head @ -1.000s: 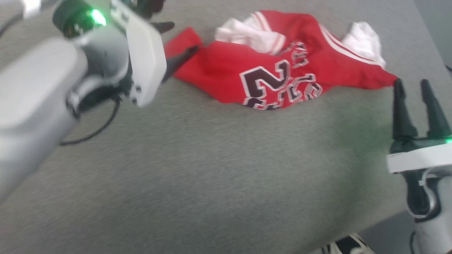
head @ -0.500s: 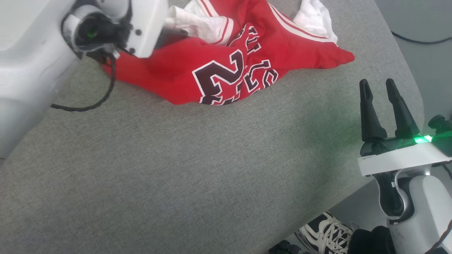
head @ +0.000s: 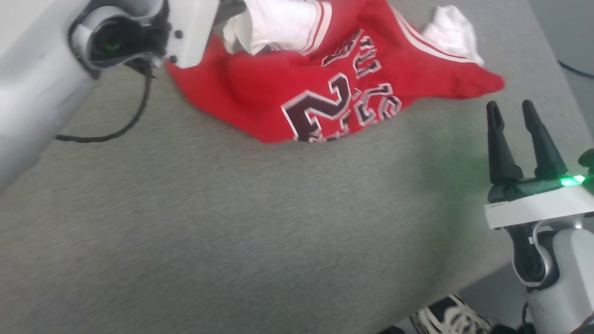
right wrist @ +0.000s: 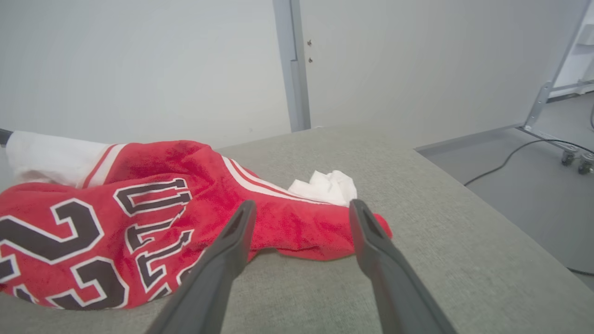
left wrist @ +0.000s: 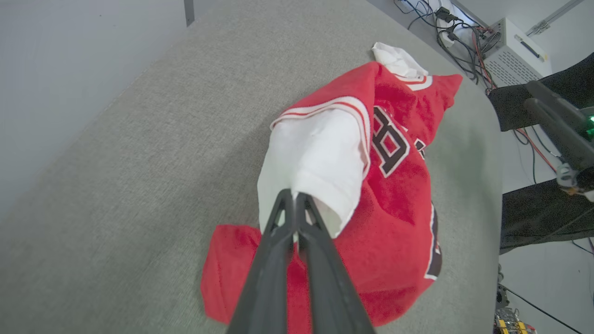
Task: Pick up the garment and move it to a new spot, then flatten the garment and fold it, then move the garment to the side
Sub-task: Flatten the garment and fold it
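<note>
Head view: garment (head: 260, 88) crumpled at upper centre on grey table (head: 232, 222); right gripper (head: 510, 105) at lower right, fingers spread, empty, clear of the cloth. Left wrist view: left gripper (left wrist: 293, 195) at centre frame, pinched tight on the garment's white sleeve. Right wrist view: garment lies at left, beyond the spread fingers.

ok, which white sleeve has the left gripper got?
The raised sleeve, its hem pinched in the shut left gripper. The other sleeve lies crumpled on the table, untouched, nearer the open right gripper.
</note>
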Available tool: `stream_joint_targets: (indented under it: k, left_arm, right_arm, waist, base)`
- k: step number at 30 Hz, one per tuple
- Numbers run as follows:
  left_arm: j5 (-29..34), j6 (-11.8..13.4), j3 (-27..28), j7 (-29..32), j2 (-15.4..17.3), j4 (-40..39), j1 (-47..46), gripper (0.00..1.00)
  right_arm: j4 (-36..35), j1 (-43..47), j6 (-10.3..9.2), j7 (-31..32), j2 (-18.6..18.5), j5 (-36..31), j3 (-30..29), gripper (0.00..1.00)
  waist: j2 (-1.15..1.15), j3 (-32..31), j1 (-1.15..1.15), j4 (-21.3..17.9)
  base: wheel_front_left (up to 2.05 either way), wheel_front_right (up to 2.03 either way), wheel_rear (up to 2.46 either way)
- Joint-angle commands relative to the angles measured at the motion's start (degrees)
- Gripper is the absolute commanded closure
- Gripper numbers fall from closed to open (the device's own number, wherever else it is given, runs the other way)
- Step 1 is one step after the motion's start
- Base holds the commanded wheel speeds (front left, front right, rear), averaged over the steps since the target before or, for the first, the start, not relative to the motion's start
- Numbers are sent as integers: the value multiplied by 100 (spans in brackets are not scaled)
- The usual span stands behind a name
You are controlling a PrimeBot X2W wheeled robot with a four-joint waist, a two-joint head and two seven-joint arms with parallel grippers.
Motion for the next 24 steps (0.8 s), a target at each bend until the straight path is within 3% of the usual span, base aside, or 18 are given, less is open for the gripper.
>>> stream_joint_targets:
  k: [1,6,10,17,21,24]
  left_arm:
    - [-26,4,6,-106,122,-99,-26,100]
    - [-329,5,70,-564,658,-514,195,100]
    - [-227,5,-111,-954,1253,-805,602,100]
    - [-149,5,-342,-1683,2017,-869,1561,100]
    - [206,5,-434,-2069,2277,-529,1885,100]
    - [391,5,-473,-2373,2278,-200,2041,100]
  right_arm:
    - [-31,17,0,-7,-56,-27,-12,0]
    - [-67,58,0,0,-271,-34,-26,0]
    - [-128,104,0,102,-408,-37,-41,0]
    - [-365,233,0,367,-511,-46,-139,0]
    - [-533,295,0,509,-559,-57,-238,0]
    - [-648,332,0,602,-579,-79,-294,0]
  waist:
    - [0,-210,0,313]
    - [0,-468,0,818]
    - [0,-619,0,1129]
    - [0,-653,0,1487]
    - [0,-572,0,1583]
    - [0,-503,0,1618]
  base:
    - [0,0,0]
    - [0,0,0]
    - [0,0,0]
    - [0,0,0]
    - [0,0,0]
    - [0,0,0]
